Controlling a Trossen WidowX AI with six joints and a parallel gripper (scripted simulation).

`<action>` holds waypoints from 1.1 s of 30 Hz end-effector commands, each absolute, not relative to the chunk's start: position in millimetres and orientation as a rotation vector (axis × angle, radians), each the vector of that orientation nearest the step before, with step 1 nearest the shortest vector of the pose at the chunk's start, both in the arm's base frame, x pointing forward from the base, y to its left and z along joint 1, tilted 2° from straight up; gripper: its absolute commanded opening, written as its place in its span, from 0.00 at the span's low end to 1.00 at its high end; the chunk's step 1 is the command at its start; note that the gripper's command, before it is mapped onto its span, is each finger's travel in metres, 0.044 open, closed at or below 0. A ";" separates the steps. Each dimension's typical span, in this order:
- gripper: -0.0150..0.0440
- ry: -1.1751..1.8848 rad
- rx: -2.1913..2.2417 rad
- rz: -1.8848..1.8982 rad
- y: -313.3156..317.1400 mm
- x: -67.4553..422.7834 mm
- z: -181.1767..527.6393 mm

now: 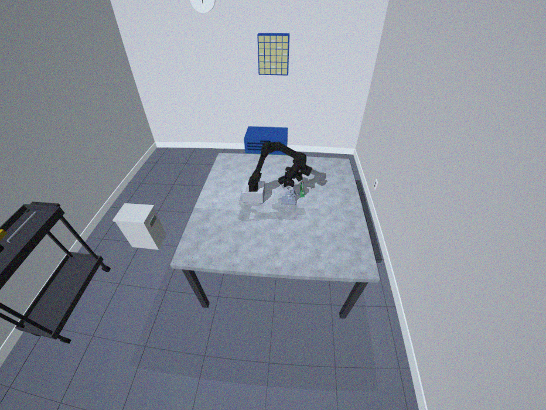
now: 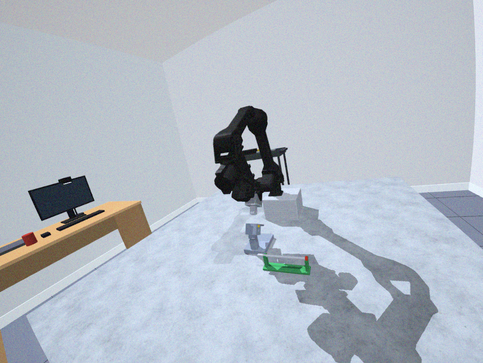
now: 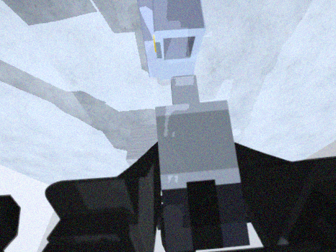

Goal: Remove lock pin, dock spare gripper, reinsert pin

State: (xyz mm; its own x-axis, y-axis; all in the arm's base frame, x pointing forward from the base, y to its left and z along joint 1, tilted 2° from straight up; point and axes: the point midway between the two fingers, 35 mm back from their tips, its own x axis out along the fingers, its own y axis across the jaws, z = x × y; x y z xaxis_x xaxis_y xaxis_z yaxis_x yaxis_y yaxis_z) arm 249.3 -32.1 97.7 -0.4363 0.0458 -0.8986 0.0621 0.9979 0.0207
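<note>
My gripper (image 3: 187, 142) (image 2: 254, 196) is shut on the spare gripper (image 3: 197, 140) (image 2: 253, 201), a grey block with a narrower spigot (image 3: 184, 91) (image 2: 253, 210). The spigot points down in the exterior view and toward the mount in the wrist view, with no visible contact. The blue-grey mount (image 2: 260, 243) (image 1: 289, 199) has a socket (image 3: 173, 66) (image 2: 252, 229) with a square opening and a yellow mark (image 3: 155, 43) at its side. The silver lock pin (image 2: 286, 256), with a red end (image 2: 306, 258), lies across the green rack (image 2: 286, 268) (image 1: 302, 190), out of the socket.
The arm's pale base block (image 2: 281, 209) (image 1: 253, 197) stands on the speckled table (image 2: 156, 304) (image 1: 273, 242), behind the mount in the exterior view. The green rack stands close beside the mount. The arm arches above both. A desk (image 2: 128, 218) with a monitor (image 2: 62, 197) is beyond the table.
</note>
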 end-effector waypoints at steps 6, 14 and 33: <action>0.25 2.028 0.116 -0.034 -30.7 254.6 88.7; 0.25 2.028 0.120 -0.036 -31.4 260.7 79.2; 0.25 2.025 0.120 -0.034 -32.1 275.3 57.4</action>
State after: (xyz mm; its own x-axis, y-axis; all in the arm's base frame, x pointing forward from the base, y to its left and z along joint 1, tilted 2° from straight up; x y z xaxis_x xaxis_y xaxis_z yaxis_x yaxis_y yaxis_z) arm 272.6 -32.7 59.6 -0.4391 0.0655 -0.8960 0.0948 0.9951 0.0263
